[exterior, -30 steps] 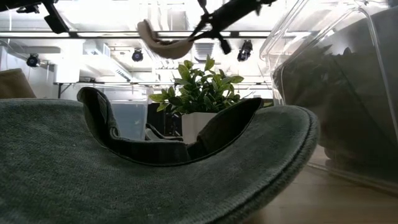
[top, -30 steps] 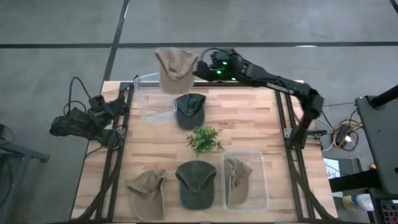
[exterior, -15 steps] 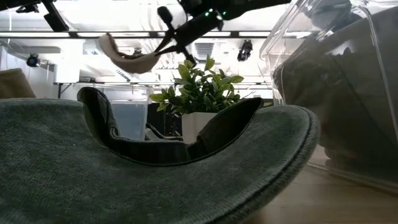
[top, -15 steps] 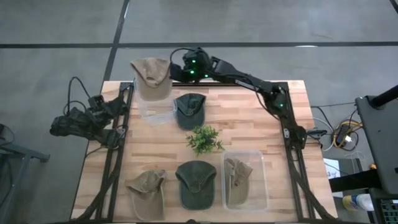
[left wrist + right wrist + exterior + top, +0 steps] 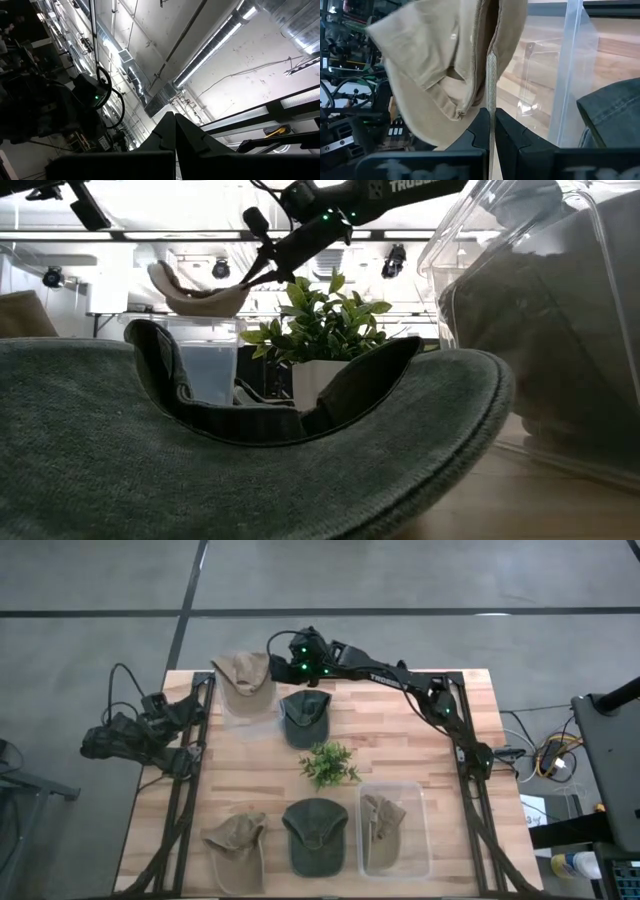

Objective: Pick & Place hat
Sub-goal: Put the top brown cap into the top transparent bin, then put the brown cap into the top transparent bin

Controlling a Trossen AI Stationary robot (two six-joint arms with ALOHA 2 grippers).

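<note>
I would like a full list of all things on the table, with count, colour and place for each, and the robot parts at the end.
Tan cloth cap: one, held above the clear plastic bin at the far left.
Dark green caps: two, far centre and near centre.
Tan caps: two, near left; inside the near right clear bin.
Small green plant: one, centre.
Right tool: shut on the tan cloth cap.
Left tool: shut, beside the table's left edge.
</note>
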